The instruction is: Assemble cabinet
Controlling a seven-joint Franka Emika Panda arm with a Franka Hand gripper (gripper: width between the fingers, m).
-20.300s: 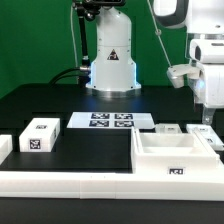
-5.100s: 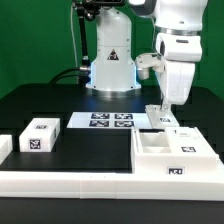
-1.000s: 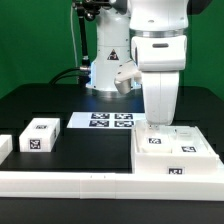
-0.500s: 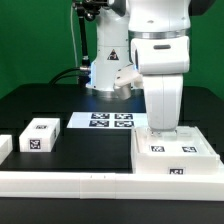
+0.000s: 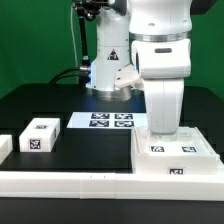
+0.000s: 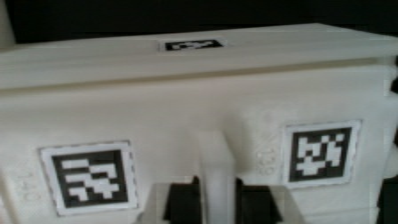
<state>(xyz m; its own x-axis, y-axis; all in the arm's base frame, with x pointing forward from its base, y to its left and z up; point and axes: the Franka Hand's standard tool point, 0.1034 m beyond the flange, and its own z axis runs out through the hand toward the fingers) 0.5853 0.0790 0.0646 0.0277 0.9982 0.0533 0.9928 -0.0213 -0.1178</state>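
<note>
The cabinet [image 5: 172,160] is the large white box at the exterior view's right, behind the front rail. Its upper face shows two tags and its front one tag. In the wrist view the cabinet [image 6: 196,90] fills the picture with tags on its white face. My gripper [image 6: 217,200] stands straight down on it, and its dark fingers [image 6: 183,202] pinch a thin white upright strip of the cabinet between them. In the exterior view the wide white hand [image 5: 163,131] hides the fingertips.
A small white tagged block [image 5: 40,134] lies at the exterior view's left, with another white piece [image 5: 4,148] at the edge. The marker board [image 5: 108,120] lies behind the middle. A long low white rail [image 5: 70,181] runs along the front. The robot base [image 5: 110,65] stands behind.
Over the last second the hand has sunk a little onto the cabinet, and the tagged upper face now sits slightly lower. In the last half second nothing visibly moved.
</note>
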